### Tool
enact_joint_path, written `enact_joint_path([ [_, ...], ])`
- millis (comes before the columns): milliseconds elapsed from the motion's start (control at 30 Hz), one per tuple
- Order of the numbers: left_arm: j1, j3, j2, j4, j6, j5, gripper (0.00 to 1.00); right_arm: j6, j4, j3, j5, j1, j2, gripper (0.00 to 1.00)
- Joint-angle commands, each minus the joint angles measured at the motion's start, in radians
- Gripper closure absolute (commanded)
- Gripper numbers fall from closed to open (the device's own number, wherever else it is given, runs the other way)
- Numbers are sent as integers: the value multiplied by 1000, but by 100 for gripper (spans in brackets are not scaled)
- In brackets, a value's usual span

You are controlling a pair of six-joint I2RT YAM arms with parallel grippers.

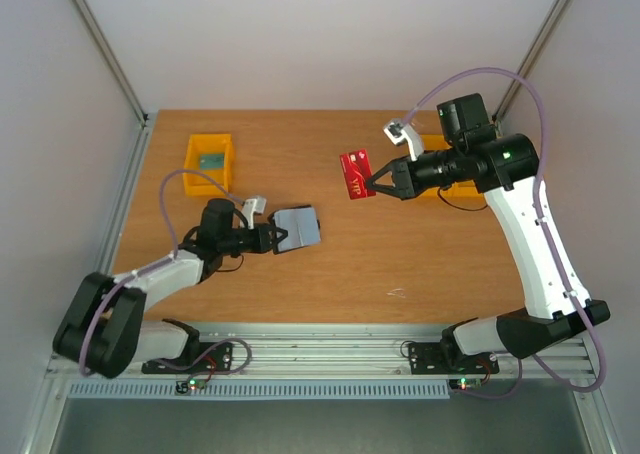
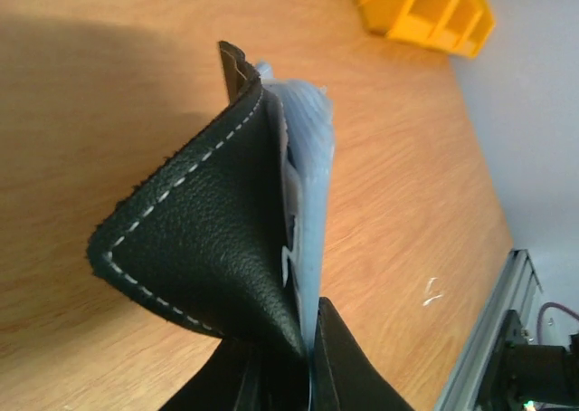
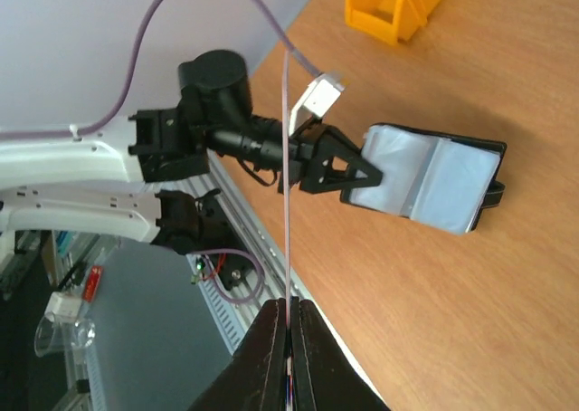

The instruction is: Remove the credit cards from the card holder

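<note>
Wallet (image 1: 298, 226) hangs open, pinched at one edge by the left gripper (image 1: 274, 238). The right gripper (image 1: 377, 185) clamps a red card (image 1: 355, 174), well apart from the wallet.

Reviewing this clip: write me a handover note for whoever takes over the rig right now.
Left hand: shut on one edge of the wallet, holding it open.
Right hand: shut on the red card, held clear of the wallet, over the table.
Done: the red card is out.
Unclear: a small greenish thing lies in the left yellow bin; I cannot tell if it is the other card.
Left: set the red card down, then check the wallet's pockets. The right wrist view shows no card in them.
</note>
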Motion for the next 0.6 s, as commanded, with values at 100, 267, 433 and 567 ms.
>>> enact_joint_path([
  [100, -5, 96, 226, -31, 44, -34, 100, -32, -50, -78, 10, 7, -33, 99],
  [267, -5, 141, 291, -157, 18, -254, 73, -38, -62, -80, 11, 8, -38, 99],
  [433, 12, 89, 228, -213, -31, -525, 39, -40, -87, -58, 13, 8, -38, 99],
  [567, 19, 61, 114, -262, -23, -573, 26, -67, -129, -28, 27, 8, -33, 99],
])
